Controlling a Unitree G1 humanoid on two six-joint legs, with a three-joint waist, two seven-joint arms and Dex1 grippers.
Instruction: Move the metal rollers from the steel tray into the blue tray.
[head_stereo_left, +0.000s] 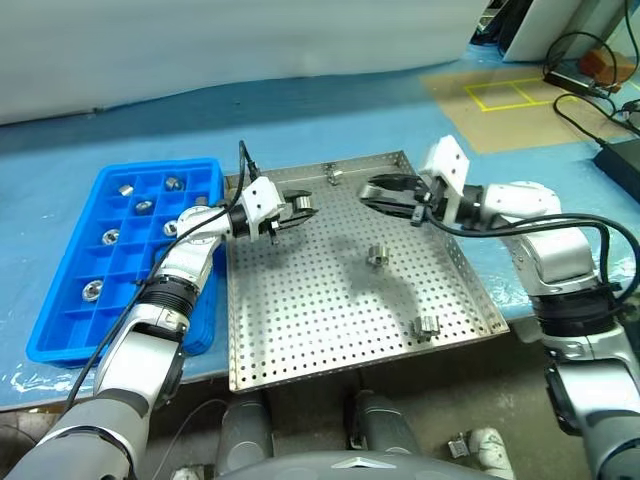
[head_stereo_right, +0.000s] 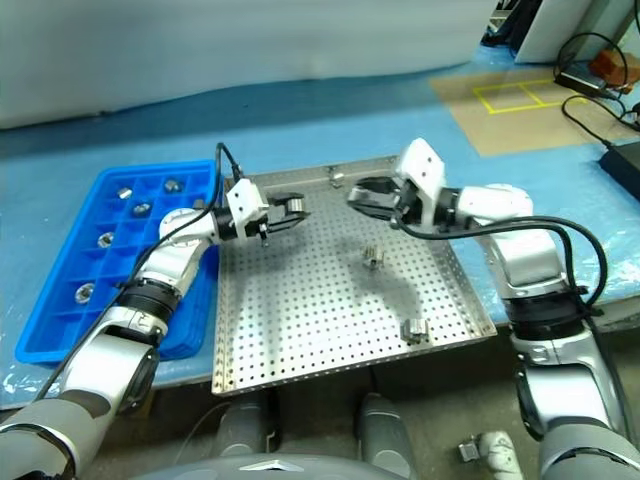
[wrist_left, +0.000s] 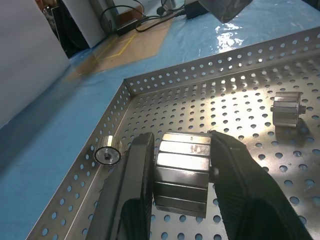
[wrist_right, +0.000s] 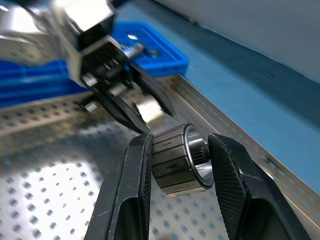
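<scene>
Both tools over steel tray at frame centre: left tool and right tool each grip a metal roller; two loose rollers lower right. Blue tray at left.

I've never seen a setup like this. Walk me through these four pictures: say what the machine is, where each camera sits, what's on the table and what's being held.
It is a humanoid robot with two arms. Two pictures come from cameras in its head, looking down; the other two from a camera on each wrist. On the table lies a steel tray with holes and, beside it, a blue tray of small compartments, several already holding metal rollers. Three rollers lie loose on the steel tray. The left gripper is shut on one roller; the right gripper is shut on another. Both hover above the steel tray.
</scene>
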